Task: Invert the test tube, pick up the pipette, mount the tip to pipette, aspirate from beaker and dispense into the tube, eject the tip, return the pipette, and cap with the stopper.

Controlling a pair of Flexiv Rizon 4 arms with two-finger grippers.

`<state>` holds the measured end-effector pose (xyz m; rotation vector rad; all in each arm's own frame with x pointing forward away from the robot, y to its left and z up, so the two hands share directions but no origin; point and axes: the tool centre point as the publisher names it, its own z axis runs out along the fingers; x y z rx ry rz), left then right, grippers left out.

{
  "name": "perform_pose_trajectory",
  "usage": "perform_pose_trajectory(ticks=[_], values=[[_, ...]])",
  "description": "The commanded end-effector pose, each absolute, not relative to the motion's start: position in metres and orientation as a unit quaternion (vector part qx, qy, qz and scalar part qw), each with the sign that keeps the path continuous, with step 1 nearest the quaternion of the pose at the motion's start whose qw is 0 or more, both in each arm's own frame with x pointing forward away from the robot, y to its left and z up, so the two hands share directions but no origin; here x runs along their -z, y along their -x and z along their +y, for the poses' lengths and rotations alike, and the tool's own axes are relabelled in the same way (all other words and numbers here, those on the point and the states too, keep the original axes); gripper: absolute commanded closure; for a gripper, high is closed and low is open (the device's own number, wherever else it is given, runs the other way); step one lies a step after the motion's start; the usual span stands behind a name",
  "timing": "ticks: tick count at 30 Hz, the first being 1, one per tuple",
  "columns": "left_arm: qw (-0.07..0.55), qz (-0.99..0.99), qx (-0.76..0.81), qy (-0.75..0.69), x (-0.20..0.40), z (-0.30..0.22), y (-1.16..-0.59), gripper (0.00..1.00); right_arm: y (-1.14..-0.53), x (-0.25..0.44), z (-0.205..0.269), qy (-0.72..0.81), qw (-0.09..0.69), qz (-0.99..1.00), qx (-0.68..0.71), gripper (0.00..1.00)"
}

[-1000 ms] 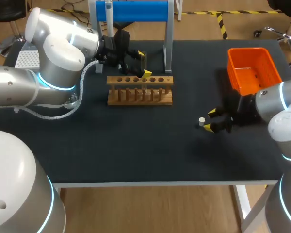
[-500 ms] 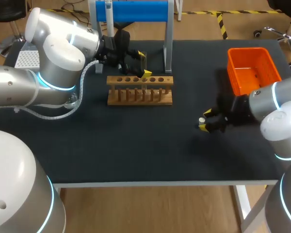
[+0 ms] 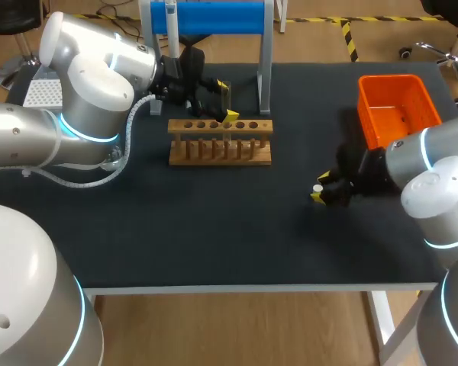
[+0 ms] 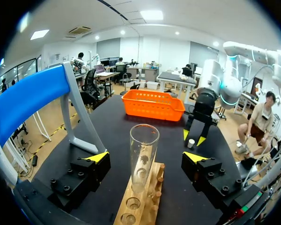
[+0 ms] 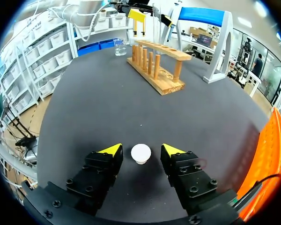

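Bright, even overhead light; faint soft shadows on table (image 3: 214, 244).

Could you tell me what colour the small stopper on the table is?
The stopper is white; right wrist view.

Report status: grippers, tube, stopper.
Left gripper open, straddling tube upright in rack. Right gripper open around stopper on table, not touching. Nothing blocking.

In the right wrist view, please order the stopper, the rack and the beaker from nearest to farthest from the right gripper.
1. Stopper, between the right gripper's open fingers.
2. Rack, ahead on the table.
3. Beaker, past the rack's far end.
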<state>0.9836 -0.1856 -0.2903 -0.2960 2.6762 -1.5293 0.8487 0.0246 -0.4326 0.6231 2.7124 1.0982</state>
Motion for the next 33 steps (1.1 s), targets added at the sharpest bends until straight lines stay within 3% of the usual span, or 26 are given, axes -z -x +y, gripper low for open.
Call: perform_pose_trajectory(ticks=[1, 24, 33], values=[[0.022, 0.864, 0.493, 0.095, 0.2902, -0.1857, -0.984, 0.0, -0.8493, 0.4335, 0.0271, -0.208, 0.079, 0.903, -0.366, 0.49], [0.022, 0.864, 0.493, 0.095, 0.2902, -0.1857, -0.984, 0.0, -0.8474, 0.4351, 0.031, -0.211, 0.076, 0.904, -0.364, 0.54], [0.022, 0.864, 0.493, 0.095, 0.2902, -0.1857, -0.984, 0.0, -0.8471, 0.4352, 0.0302, -0.215, 0.077, 0.904, -0.363, 0.76]])
